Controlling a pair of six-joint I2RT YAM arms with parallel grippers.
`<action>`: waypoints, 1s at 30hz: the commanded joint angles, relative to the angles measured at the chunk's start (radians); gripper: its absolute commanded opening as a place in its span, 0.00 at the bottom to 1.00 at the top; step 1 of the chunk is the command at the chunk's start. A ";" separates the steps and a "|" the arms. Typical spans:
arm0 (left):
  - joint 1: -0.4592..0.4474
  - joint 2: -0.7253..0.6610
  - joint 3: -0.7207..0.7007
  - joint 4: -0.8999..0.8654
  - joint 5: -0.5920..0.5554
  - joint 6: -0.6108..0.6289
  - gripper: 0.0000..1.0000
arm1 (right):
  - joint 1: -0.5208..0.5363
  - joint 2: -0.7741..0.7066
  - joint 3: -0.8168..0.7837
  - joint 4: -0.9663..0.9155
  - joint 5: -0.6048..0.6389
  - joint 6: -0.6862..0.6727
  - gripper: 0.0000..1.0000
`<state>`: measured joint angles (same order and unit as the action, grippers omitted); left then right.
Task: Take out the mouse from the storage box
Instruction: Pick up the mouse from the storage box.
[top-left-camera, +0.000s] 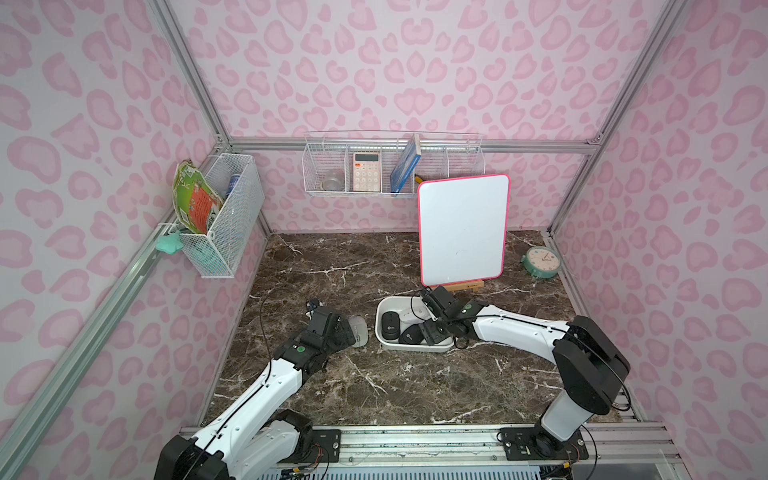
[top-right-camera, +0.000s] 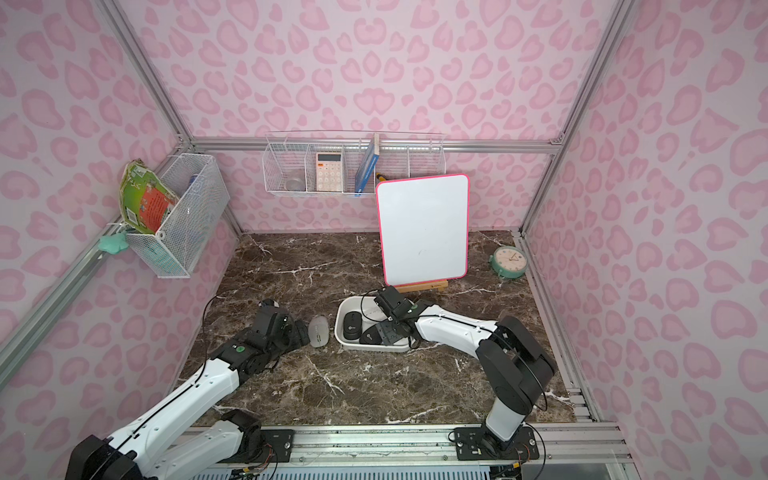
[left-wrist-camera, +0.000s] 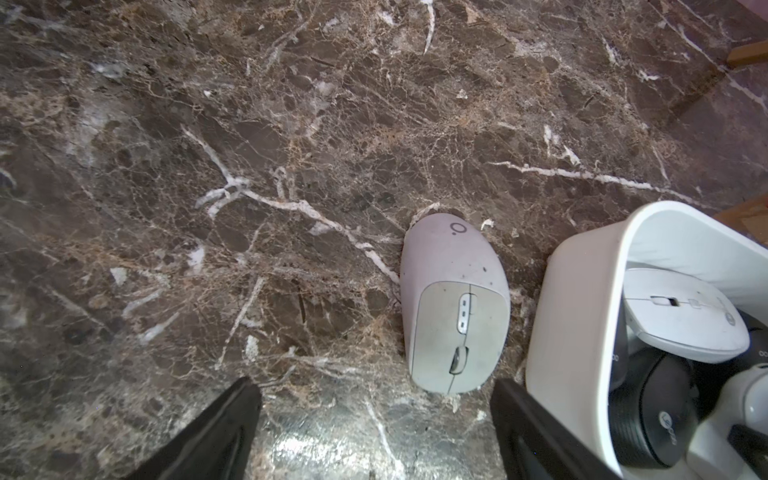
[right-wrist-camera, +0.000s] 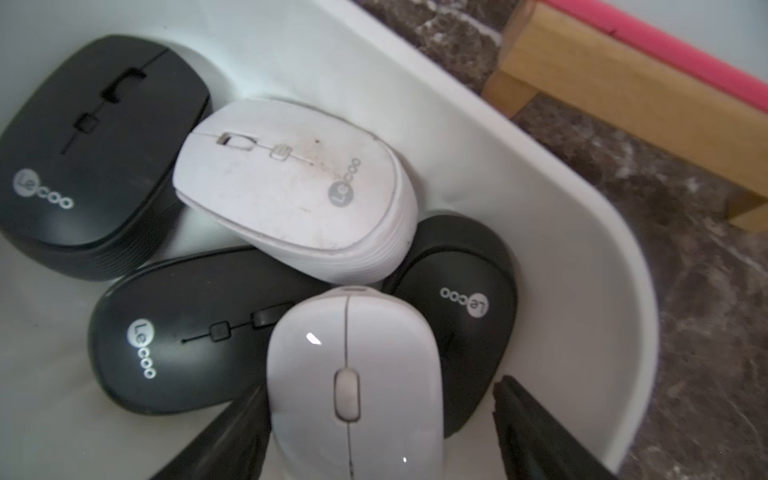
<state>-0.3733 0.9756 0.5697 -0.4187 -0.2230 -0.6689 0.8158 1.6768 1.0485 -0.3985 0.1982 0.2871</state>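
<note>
Step in hand: grasp inside the storage box (right-wrist-camera: 540, 232). Right pincer (right-wrist-camera: 380, 386) straddles the glossy white mouse (right-wrist-camera: 353, 374), jaws parted, one side clear of it. Left pincer (left-wrist-camera: 374, 386) released over tabletop (left-wrist-camera: 208, 166), near grey mouse (left-wrist-camera: 453, 303) outside. Next, likely: clench, lift over rim.

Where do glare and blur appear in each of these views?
In the left wrist view, a bright glare patch lies on the marble table between the fingers of the left gripper; the grey mouse is sharp. In the right wrist view, small highlights sit on the glossy white mouse, and the wooden stand looks soft. In both top views, the light is even.
</note>
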 joint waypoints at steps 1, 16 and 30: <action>0.000 -0.006 -0.002 0.006 -0.007 0.012 0.92 | 0.003 -0.002 0.014 -0.020 0.008 0.008 0.81; 0.000 0.005 0.007 0.012 0.001 0.014 0.92 | 0.022 0.037 0.004 -0.006 -0.002 0.052 0.67; 0.001 0.006 0.025 -0.010 0.025 0.014 0.92 | 0.018 -0.051 0.039 -0.011 -0.049 0.057 0.50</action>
<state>-0.3733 0.9833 0.5835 -0.4175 -0.2031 -0.6689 0.8387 1.6539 1.0698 -0.4145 0.1711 0.3367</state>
